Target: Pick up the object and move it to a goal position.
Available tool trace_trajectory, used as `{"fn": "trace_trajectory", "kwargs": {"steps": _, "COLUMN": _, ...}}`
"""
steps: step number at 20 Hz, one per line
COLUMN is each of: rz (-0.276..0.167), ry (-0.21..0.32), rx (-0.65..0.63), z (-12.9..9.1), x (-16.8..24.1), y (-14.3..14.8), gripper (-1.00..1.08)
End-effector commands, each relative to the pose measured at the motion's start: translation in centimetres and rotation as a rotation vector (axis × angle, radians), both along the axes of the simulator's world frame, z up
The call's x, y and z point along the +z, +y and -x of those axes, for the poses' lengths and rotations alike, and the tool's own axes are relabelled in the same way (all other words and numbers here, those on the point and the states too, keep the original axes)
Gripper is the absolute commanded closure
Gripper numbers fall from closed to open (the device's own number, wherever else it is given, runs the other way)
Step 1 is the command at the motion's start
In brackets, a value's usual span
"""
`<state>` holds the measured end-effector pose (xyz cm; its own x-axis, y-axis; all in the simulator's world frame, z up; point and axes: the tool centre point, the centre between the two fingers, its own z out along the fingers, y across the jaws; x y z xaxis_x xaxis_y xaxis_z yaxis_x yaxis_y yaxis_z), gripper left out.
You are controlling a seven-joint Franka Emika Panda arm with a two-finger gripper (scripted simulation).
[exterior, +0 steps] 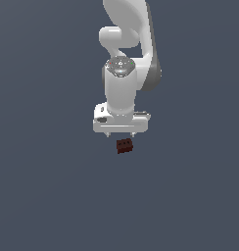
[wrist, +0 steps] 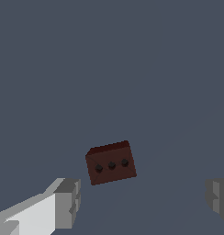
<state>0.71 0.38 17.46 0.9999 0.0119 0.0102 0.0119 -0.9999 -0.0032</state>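
Note:
The object is a small dark red-brown block (exterior: 124, 146) with three dark round holes on one face. It lies on the flat grey ground just below and a little to the exterior view's right of my gripper (exterior: 120, 133). The gripper points straight down, and its short fingertips stand above the block without touching it. In the wrist view the block (wrist: 110, 163) sits slightly tilted between and beyond the two grey fingers (wrist: 68, 202), nearer to that one. My gripper (wrist: 143, 199) is open wide and empty. No goal marker shows.
The white arm (exterior: 122, 73) rises behind the gripper towards the top of the exterior view. The plain grey ground (exterior: 53, 196) spreads out on all sides with no other object in view.

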Motion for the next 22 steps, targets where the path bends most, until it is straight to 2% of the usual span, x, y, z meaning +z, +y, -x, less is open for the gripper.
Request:
{"fn": "trace_trajectory", "kwargs": {"steps": 1, "rz": 0.0, "ry": 0.0, "rx": 0.0, "z": 0.0, "x": 0.0, "y": 0.0, "gripper": -0.92}}
{"fn": "trace_trajectory", "kwargs": {"steps": 13, "rz": 0.019, "ry": 0.009, "rx": 0.049, "z": -0.15, "x": 0.47, "y": -0.65, "gripper": -0.92}}
{"fn": "trace_trajectory", "kwargs": {"steps": 22, "rz": 0.014, "ry": 0.009, "rx": -0.015, "z": -0.04, "x": -0.06, "y": -0.42, "gripper": -0.92}}
